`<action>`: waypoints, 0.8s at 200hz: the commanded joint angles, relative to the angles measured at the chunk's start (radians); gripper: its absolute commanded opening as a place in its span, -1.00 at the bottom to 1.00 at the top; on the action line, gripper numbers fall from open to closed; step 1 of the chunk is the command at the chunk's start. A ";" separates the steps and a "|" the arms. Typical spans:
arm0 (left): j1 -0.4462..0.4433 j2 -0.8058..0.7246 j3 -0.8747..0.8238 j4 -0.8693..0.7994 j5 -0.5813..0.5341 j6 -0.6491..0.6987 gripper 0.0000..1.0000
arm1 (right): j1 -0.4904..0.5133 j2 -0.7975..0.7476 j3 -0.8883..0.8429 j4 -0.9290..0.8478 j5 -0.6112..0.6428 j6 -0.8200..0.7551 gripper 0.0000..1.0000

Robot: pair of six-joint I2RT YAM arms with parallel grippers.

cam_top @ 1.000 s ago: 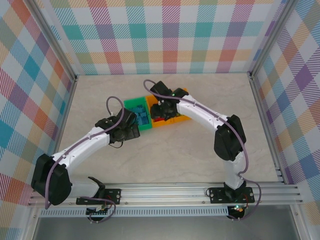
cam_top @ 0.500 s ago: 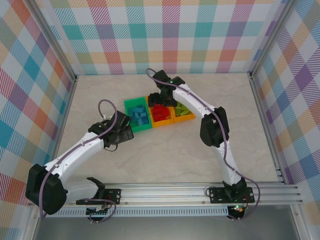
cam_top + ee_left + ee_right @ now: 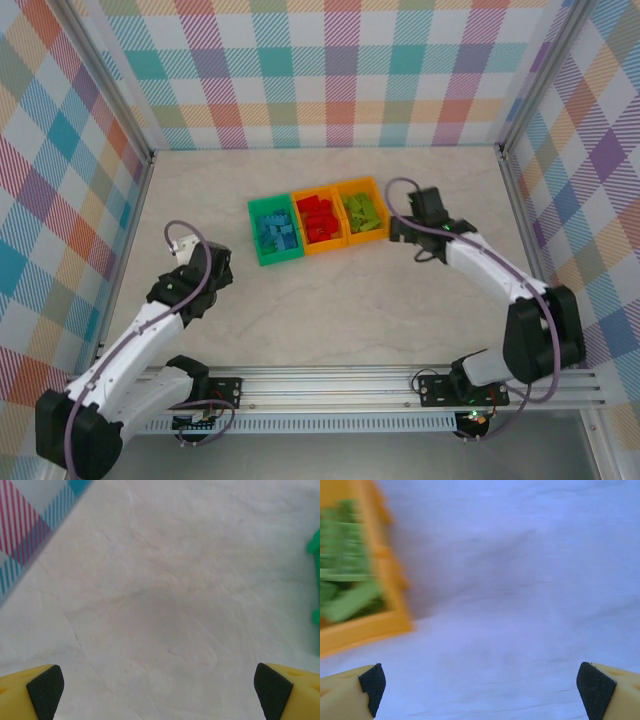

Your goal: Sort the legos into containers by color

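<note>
Tabletop (image 3: pixel 340 310) pale beige with faint marble veining, matt; enclosed on three sides by walls (image 3: pixel 340 70) of pastel plaid; aluminium rail (image 3: pixel 330 380) along the near edge, both arm bases bolted to it.

Three bins in a row at mid-table toward the back, sides touching, the row slightly skewed; green bin (image 3: pixel 281 260) on the left, middle orange bin (image 3: pixel 322 249), right orange bin (image 3: pixel 368 240).

Blue legos (image 3: pixel 276 233) heaped in the green bin; red legos (image 3: pixel 319 219) in the middle orange bin; lime legos (image 3: pixel 362 212) in the right orange bin; bricks jumbled, individual counts not readable.

Left gripper (image 3: pixel 159 692) over bare table, well to the left of the green bin; yellow fingers with black pads spread wide, nothing between them.

Right gripper (image 3: pixel 483 687) over bare table just right of the right orange bin, whose corner and lime contents blur at the left of the right wrist view; fingers likewise wide apart, empty.
</note>
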 commanded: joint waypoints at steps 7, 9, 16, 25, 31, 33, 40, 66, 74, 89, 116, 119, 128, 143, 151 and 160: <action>0.059 -0.083 -0.162 0.357 -0.058 0.259 1.00 | -0.048 -0.058 -0.180 0.382 0.015 -0.174 1.00; 0.065 -0.086 -0.175 0.373 -0.049 0.266 1.00 | -0.054 -0.059 -0.188 0.394 0.010 -0.174 1.00; 0.088 -0.093 -0.209 0.417 -0.021 0.281 1.00 | -0.072 -0.059 -0.225 0.442 -0.012 -0.178 1.00; 0.113 -0.089 -0.244 0.473 0.000 0.278 1.00 | -0.085 -0.054 -0.274 0.536 -0.022 -0.197 1.00; 0.127 -0.081 -0.260 0.519 0.008 0.273 1.00 | -0.095 -0.045 -0.307 0.614 -0.037 -0.211 1.00; 0.131 -0.078 -0.265 0.533 0.011 0.273 1.00 | -0.097 -0.040 -0.315 0.635 -0.041 -0.215 1.00; 0.146 -0.058 -0.281 0.597 0.031 0.274 1.00 | -0.112 -0.017 -0.337 0.708 -0.056 -0.232 1.00; 0.197 0.082 -0.308 0.821 0.094 0.300 1.00 | -0.160 0.088 -0.348 0.834 -0.071 -0.296 0.97; 0.205 0.146 -0.297 0.858 0.098 0.310 1.00 | -0.188 0.097 -0.348 0.844 -0.115 -0.273 0.95; 0.216 0.256 -0.262 0.899 0.128 0.337 1.00 | -0.226 0.127 -0.375 0.915 -0.164 -0.235 0.95; 0.247 0.351 -0.274 1.107 0.215 0.399 1.00 | -0.279 0.126 -0.387 0.940 -0.247 -0.200 0.94; 0.257 0.361 -0.272 1.119 0.229 0.400 1.00 | -0.283 0.123 -0.398 0.963 -0.255 -0.197 0.94; 0.280 0.392 -0.260 1.146 0.272 0.405 1.00 | -0.291 0.124 -0.431 1.022 -0.276 -0.195 0.95; 0.303 0.443 -0.251 1.215 0.331 0.420 1.00 | -0.293 0.162 -0.484 1.158 -0.297 -0.205 0.97; 0.313 0.468 -0.239 1.223 0.374 0.400 1.00 | -0.294 0.149 -0.472 1.104 -0.304 -0.203 1.00; 0.315 0.496 -0.224 1.243 0.431 0.388 1.00 | -0.296 0.157 -0.476 1.126 -0.307 -0.204 1.00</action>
